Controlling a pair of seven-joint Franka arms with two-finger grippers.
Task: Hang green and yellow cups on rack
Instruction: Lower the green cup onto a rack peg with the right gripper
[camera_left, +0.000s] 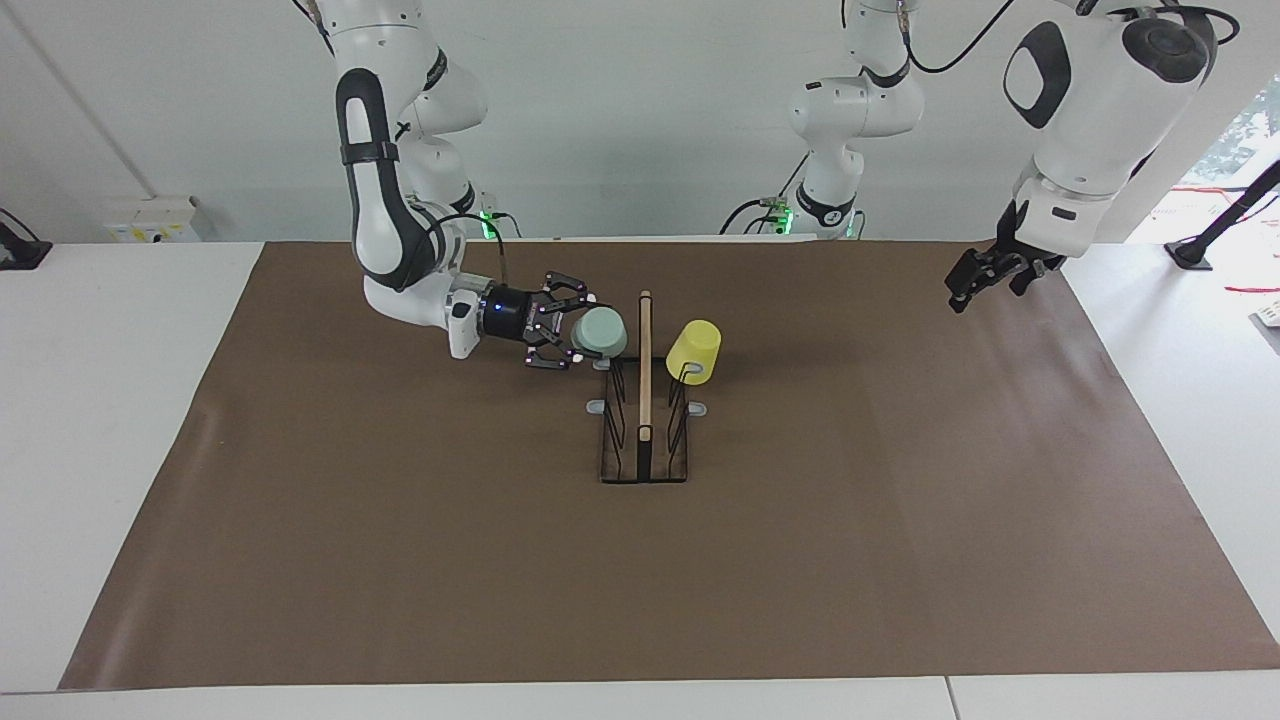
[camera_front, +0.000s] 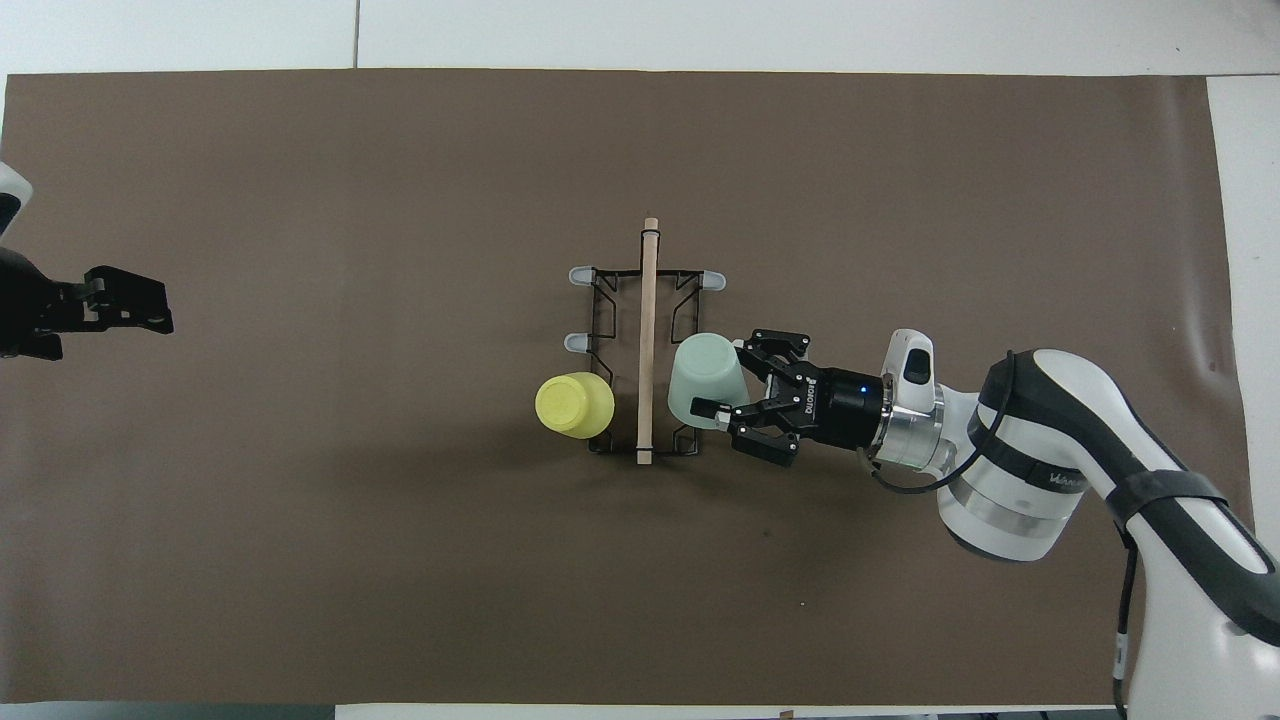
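- The rack (camera_left: 644, 420) stood on the brown mat (camera_left: 400, 560) covering the counter, about midway between the two arms' ends, its wooden centre bar (camera_front: 647, 340) level along the top and prongs branching to either side.
- The yellow cup (camera_left: 694, 352) sat inverted on a prong on the side toward the left arm's end of the counter, mouth down and tilted outward. No tool touched it. Judged hung and complete.
- The green cup (camera_front: 706, 381) was at the prongs on the side toward the right arm's end, just beside the centre bar, lying tilted with its closed base turned toward the top of the overhead view.
- The right tool (camera_front: 737, 397) was level with the green cup, wrist turned sideways so the approach ran horizontally toward the rack. Its fingers stood spread on either side of the cup's mouth end; they were gripping the cup. Judged closed, with the cup still held by the tool.
- The sideways approach appeared chosen so the cup could slide along a slanted prong.
- The left tool (camera_left: 985, 277) hung over the mat's edge at the left arm's end, well apart from the rack, moving.
- Risk noted: a careless withdrawal could drag the green cup off.
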